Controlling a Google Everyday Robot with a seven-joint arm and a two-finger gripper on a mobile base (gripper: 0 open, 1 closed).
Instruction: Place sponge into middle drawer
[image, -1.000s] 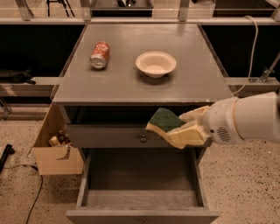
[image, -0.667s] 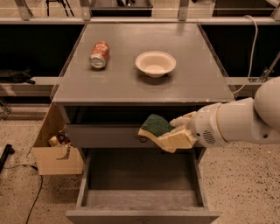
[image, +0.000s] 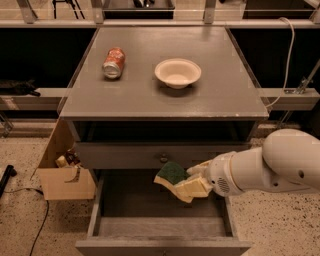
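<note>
Camera view, looking down on the cabinet from the front.

- Grey cabinet fills the centre of the frame. On its top surface (image: 225, 95), upper left: a soda can (image: 113, 62) lying on its side. Upper centre: a pale bowl (image: 177, 73), upright. They sit well apart.
- Below the top, a closed drawer front (image: 125, 156) with a small round knob (image: 162, 159).
- Under that, the middle drawer (image: 130, 202) is pulled out toward the bottom of the frame, its floor bare.
- White arm (image: 280, 162) comes in from the right edge. The gripper (image: 187, 182) is at lower centre, just right of the midline, over the drawer opening.
- Jaws are clamped on the sponge (image: 172, 173), green face up and tilted, yellow foam underneath. It looks to be held clear of the drawer floor, just below the knob, not resting on anything.
- An open cardboard box (image: 65, 175) stands on the speckled floor at the left of the cabinet.

Step in hand, as I judge it: carrying the sponge in over the open drawer; the placing itself is not done.

Next move calls for lowering toward the drawer floor, clear of the front above and the right side wall, then opening the jaws to let go.
</note>
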